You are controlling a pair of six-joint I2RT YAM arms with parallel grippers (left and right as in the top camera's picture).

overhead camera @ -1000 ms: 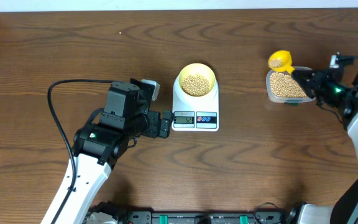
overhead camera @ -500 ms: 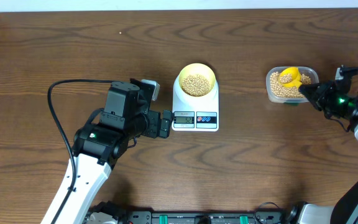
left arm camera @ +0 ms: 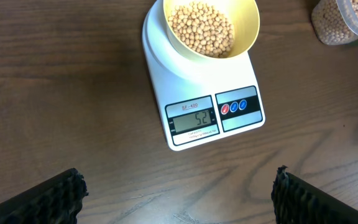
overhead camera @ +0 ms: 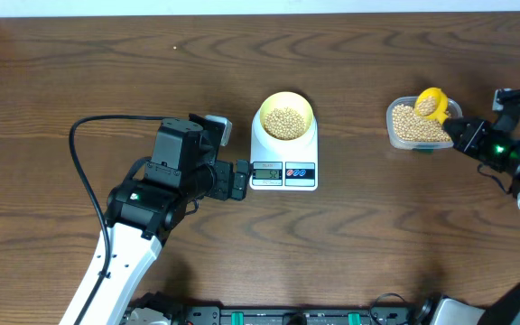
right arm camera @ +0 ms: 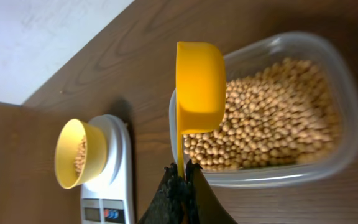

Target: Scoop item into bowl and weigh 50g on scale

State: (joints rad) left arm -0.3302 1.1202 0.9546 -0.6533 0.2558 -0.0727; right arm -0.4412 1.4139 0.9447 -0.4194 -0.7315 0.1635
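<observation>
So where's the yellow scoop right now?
In the overhead view the yellow scoop is on the right of the table, held by the shut right gripper over the clear tub of beans, well right of the scale.

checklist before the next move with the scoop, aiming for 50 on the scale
1. Display at target: it reads 52, slightly over. Not ok.
2. Bowl upright on the scale, beans inside it: ok.
3. Right tool shut on the handle of the scoop: ok.
4. Scoop over the tub, so any spill lands back in it: ok.
5. Scoop empty: the cup faces away from the wrist camera. But the overhead view shows beans in it. Not ok.
6. Left tool open, holding nothing, short of the scale: ok.
</observation>
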